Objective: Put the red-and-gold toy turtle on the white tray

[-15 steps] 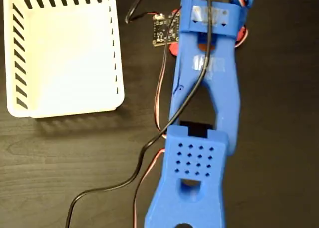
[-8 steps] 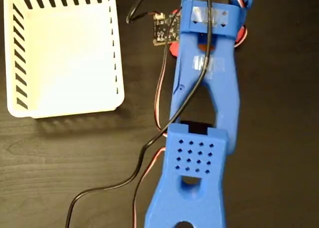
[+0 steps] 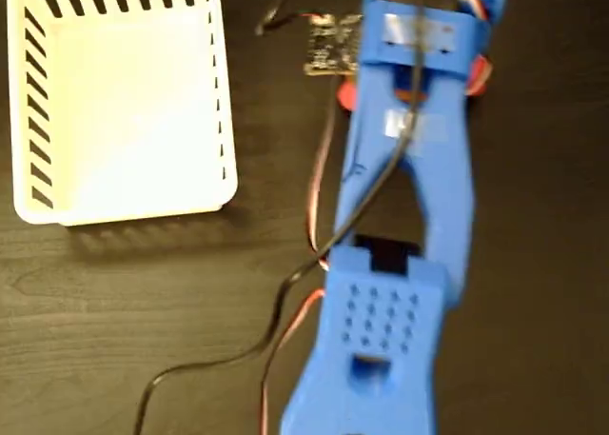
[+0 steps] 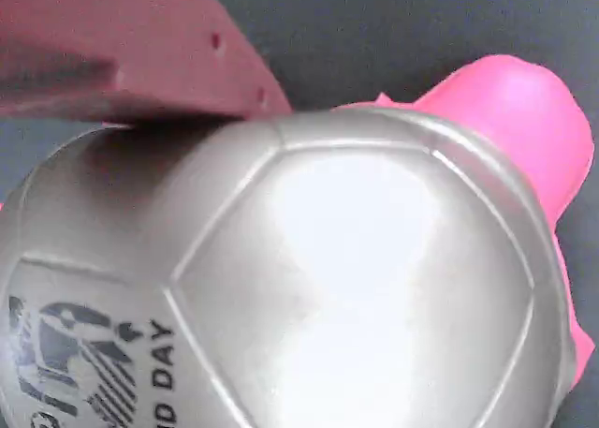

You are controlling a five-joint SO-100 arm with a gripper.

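Observation:
The red-and-gold toy turtle (image 4: pixel 356 259) fills the wrist view: a shiny pale-gold shell with black print at the lower left and a pink head (image 4: pixel 510 119) at the upper right. One dark red finger (image 4: pixel 140 53) lies against the shell's upper left; the other finger is hidden. My gripper (image 4: pixel 281 222) is shut on the turtle. In the fixed view the blue arm (image 3: pixel 409 168) covers both, and only small red bits (image 3: pixel 347 94) show beside its wrist. The white tray (image 3: pixel 221 102) stands at the upper left, with nothing in it, well left of the arm.
A small circuit board (image 3: pixel 333 45) with black and red wires (image 3: pixel 285 311) hangs beside the arm over the dark wooden table (image 3: pixel 114 321). The arm spans the fixed view from the bottom edge to the top.
The arm has shifted right and looks a little larger, as if raised. The circuit board and the red bits at the wrist moved with it. The tray stayed put.

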